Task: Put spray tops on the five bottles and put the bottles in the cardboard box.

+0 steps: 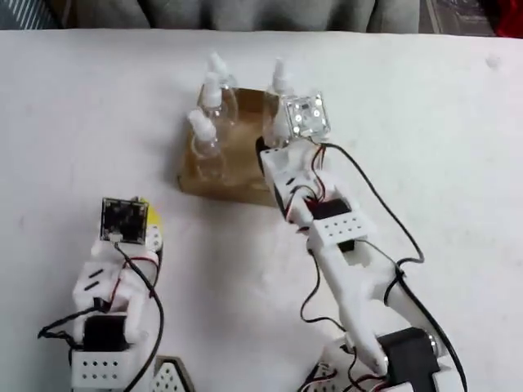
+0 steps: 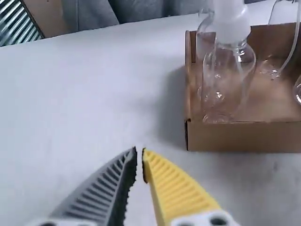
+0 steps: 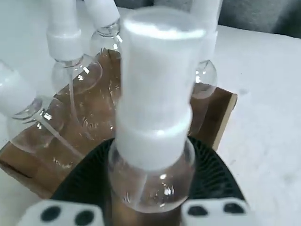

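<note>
My right gripper point(image 3: 153, 162) is shut on a clear bottle point(image 3: 151, 179) with a white spray top point(image 3: 157, 80), upright over the near right part of the cardboard box point(image 3: 221, 110). Several other capped clear bottles point(image 3: 70, 66) stand inside the box. From above, the box point(image 1: 233, 175) sits mid-table with capped bottles point(image 1: 206, 147) along its left side, and the right gripper point(image 1: 276, 151) is at its right side. My left gripper point(image 2: 139, 155) is shut on nothing, low over the white table, short of the box's point(image 2: 235, 134) near wall. The left arm point(image 1: 122, 245) stands at the front left.
The white table point(image 1: 425, 106) runs bare on the box's left and far sides. A dark wall and grey furniture edge the table's far side. The right arm's cables point(image 1: 384, 212) loop out to the right of its wrist.
</note>
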You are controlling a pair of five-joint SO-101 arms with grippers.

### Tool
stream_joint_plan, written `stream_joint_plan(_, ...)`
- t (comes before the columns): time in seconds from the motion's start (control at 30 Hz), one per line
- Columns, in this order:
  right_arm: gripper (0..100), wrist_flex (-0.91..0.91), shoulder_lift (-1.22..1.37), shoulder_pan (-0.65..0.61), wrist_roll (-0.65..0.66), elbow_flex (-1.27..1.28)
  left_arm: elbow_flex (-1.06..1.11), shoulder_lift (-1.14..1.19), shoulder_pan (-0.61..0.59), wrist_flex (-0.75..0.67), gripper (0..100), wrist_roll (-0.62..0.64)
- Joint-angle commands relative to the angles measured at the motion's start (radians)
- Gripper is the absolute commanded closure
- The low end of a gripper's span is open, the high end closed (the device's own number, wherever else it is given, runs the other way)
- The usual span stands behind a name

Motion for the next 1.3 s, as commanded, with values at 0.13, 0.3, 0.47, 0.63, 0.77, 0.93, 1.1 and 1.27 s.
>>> stream_joint_plan(0.13, 98.1, -0.038, -0.005, 0.004, 0.011, -0.061, -0.002, -0.013, -0.008, -0.017, 97, -0.006)
stream_joint_plan(0.3, 98.1, -0.099, 0.076, 0.004, 0.011, -0.075, -0.002, -0.013, -0.008, -0.017, 97, -0.006)
stream_joint_plan(0.47, 98.1, -0.099, 0.160, 0.012, 0.011, -0.124, -0.002, -0.013, -0.008, -0.017, 97, -0.006)
stream_joint_plan(0.63, 98.1, -0.105, 0.202, 0.007, 0.012, -0.127, -0.002, -0.013, -0.008, -0.017, 97, -0.006)
stream_joint_plan(0.77, 98.1, -0.105, 0.226, 0.005, 0.012, -0.127, -0.002, -0.013, -0.008, -0.017, 97, -0.006)
stream_joint_plan(0.93, 97.8, -0.105, 0.259, 0.004, 0.012, -0.127, -0.002, -0.013, -0.008, -0.017, 97, -0.006)
stream_joint_plan(1.1, 97.8, -0.107, 0.268, 0.004, 0.012, -0.127, -0.002, -0.013, -0.008, -0.017, 97, -0.006)
stream_joint_plan(1.27, 97.7, -0.107, 0.268, 0.002, 0.012, -0.127, -0.002, -0.013, -0.008, -0.017, 97, -0.006)
